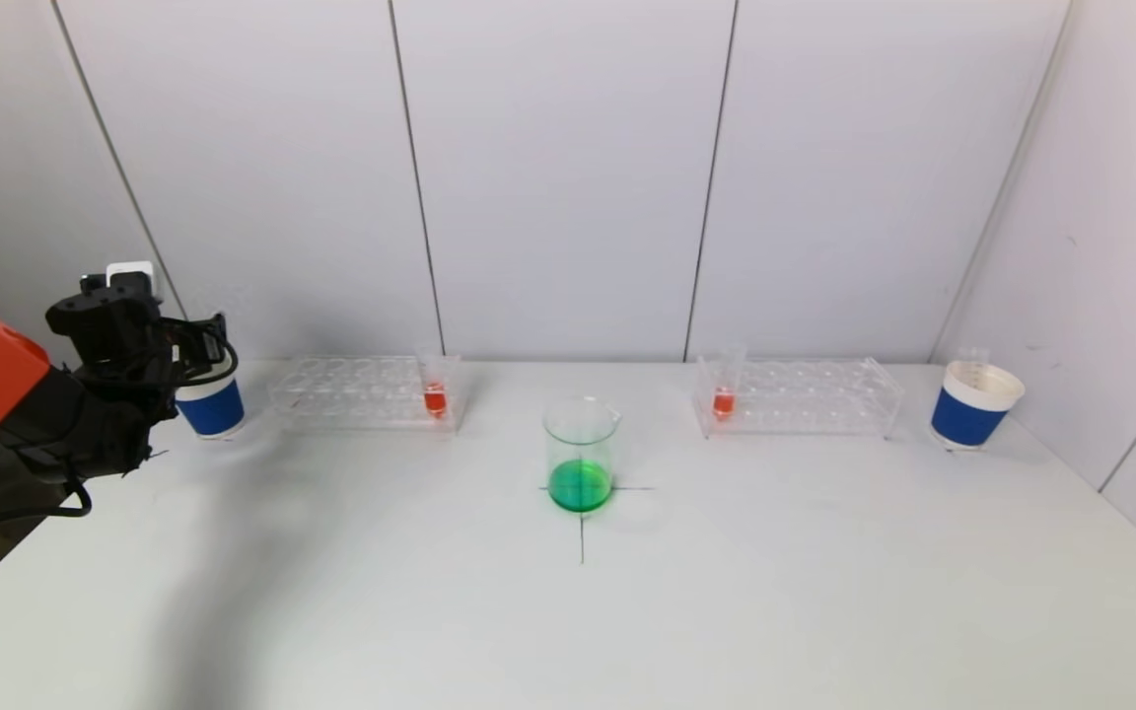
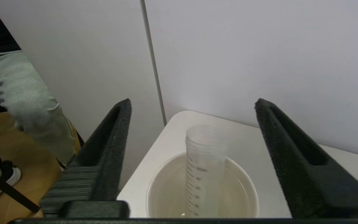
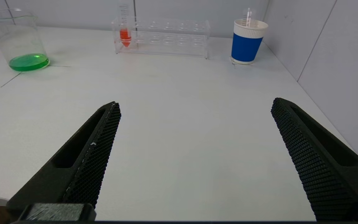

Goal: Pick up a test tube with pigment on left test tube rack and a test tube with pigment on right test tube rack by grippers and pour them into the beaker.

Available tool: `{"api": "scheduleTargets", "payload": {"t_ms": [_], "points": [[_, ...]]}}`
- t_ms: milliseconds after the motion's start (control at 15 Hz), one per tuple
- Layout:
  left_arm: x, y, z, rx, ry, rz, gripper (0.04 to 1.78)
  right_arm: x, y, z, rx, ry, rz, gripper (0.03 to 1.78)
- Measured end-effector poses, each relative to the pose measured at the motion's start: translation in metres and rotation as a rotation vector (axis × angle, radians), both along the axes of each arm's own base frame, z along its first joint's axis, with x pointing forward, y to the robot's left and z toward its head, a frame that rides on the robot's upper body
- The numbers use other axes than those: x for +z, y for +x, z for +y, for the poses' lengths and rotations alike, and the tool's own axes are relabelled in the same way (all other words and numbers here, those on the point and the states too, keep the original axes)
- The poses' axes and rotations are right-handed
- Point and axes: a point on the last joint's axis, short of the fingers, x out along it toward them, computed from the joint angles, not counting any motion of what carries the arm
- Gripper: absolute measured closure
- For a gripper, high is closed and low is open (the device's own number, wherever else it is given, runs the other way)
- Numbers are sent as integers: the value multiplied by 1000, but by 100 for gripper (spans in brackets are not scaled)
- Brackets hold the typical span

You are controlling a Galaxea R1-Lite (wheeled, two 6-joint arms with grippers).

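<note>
White table before grey panelled wall

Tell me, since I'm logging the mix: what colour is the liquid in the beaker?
Green; the beaker shows it best in the head view.

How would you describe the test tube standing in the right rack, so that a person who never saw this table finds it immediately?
Start at the beaker with green liquid in the middle of the table. Toward the robot's right stands a clear plastic rack, before a blue paper cup. The test tube stands upright at the rack's end nearest the beaker; it alone there holds orange-red pigment, the other holes being empty.
</note>
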Motion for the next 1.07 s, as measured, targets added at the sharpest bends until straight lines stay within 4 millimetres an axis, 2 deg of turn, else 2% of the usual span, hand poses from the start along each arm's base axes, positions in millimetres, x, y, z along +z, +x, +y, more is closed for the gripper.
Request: {"api": "scheduleTargets", "payload": {"t_ms": [133,267,733,933,1067], "points": [[0,0,0,0,0,-1,17,0,0,0,0,0,0,5],[0,-1,0,0,0,3,6,0,0,0,0,0,0,5],[2,-2,-1,-2,0,3,5,0,0,0,0,0,0,5],[13,-7,-8,-26,3,-11,5,0,0,0,0,0,0,5],[25,-16,-22,-70,6,-19,5,0,0,0,0,0,0,5]]}}
